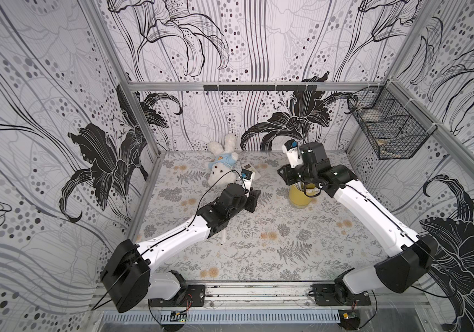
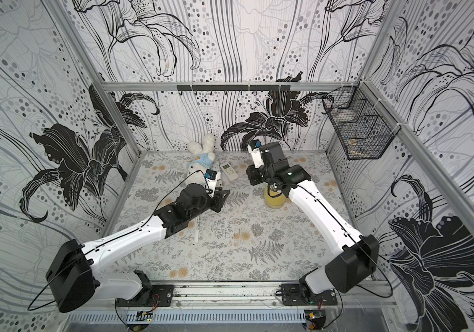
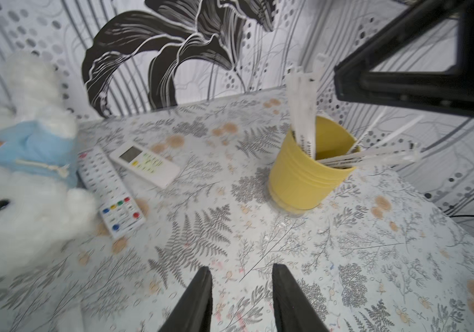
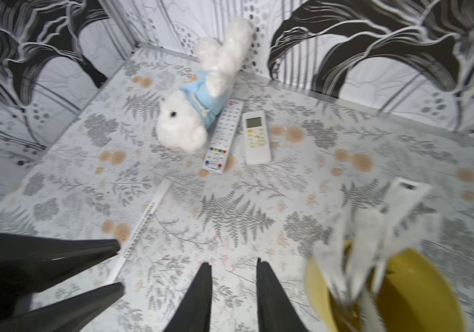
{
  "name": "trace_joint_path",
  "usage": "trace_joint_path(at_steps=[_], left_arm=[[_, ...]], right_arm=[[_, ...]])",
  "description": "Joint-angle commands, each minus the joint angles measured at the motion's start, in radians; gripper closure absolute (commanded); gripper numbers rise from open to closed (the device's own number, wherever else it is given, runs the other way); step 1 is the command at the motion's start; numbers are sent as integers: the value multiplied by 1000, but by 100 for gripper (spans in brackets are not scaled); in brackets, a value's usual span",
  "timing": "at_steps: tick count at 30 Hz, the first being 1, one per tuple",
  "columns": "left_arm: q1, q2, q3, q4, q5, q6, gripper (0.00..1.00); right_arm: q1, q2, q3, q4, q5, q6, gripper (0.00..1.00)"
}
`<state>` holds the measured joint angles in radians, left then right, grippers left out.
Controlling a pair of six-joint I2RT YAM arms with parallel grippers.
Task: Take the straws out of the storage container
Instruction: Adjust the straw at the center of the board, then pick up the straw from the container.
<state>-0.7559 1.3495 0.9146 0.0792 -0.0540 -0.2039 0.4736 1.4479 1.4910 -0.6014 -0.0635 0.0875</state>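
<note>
Grey fern-print tabletop (image 1: 258,244), lily walls (image 1: 230,43), yellow cup (image 1: 297,199)

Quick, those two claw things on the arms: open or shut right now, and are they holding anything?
Left gripper: open, holding nothing.
Right gripper: open, with nothing between its jaws.

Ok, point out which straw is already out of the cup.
The lone straw lying flat on the table, well clear of the cup. All the others stand or lean inside the cup.
</note>
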Motion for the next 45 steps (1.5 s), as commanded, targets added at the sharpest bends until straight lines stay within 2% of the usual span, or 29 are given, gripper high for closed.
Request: trace_joint_path(at_steps=[1, 5, 9, 15, 23, 30, 45], left_arm=[[-17, 40, -11, 313, 123, 95, 61], [-29, 117, 15, 421, 208, 103, 62], [-30, 178, 40, 494, 259, 84, 62], [-31, 259, 109, 470, 307, 74, 62], [-31, 302, 136, 466, 322, 70, 62], [-31, 325, 161, 440, 337, 70, 62], [-31, 346, 171, 439, 339, 68, 63]], right_arm=[[-69, -37, -51, 16, 56, -48, 70], [-149, -34, -88, 48, 36, -52, 68], [-178, 1, -96, 62, 41, -57, 65], [-211, 29, -125, 117, 38, -46, 64], [-222, 105, -93, 134, 27, -39, 64], [-229, 145, -79, 149, 34, -35, 69], [-229, 158, -58, 141, 63, -54, 85]])
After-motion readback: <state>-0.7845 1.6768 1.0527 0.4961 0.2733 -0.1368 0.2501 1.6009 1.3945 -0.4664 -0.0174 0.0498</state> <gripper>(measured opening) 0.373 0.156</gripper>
